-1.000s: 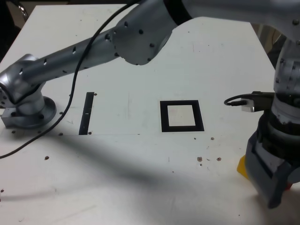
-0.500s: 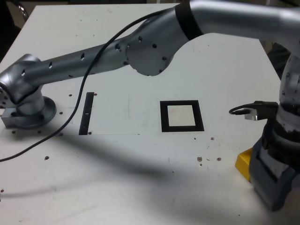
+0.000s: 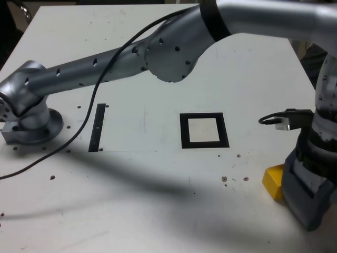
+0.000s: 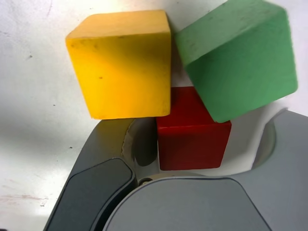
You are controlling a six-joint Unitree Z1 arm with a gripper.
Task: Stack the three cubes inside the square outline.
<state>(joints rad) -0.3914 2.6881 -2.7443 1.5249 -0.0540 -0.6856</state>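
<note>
In the wrist view the yellow cube [image 4: 122, 65] and the green cube [image 4: 238, 57] lie side by side just past my gripper. The green one looks tilted and overlaps the red cube [image 4: 192, 132]. The red cube sits in the mouth of the grey jaws; whether they press on it does not show. In the exterior view my gripper [image 3: 311, 213] points down at the table's near corner on the exterior view's right. The yellow cube [image 3: 274, 182] is against its left side, and red and green are hidden behind it. The square outline [image 3: 204, 130] holds nothing.
A thin black strip [image 3: 97, 127] lies on the white table [image 3: 158, 200] at the exterior view's left, near the arm's base [image 3: 29, 118]. The arm's long links span the back of the table. A black cable [image 3: 79, 113] trails across the left side.
The gripper has moved down toward the table, uncovering more of the yellow cube. The elbow link has moved right in the exterior view.
</note>
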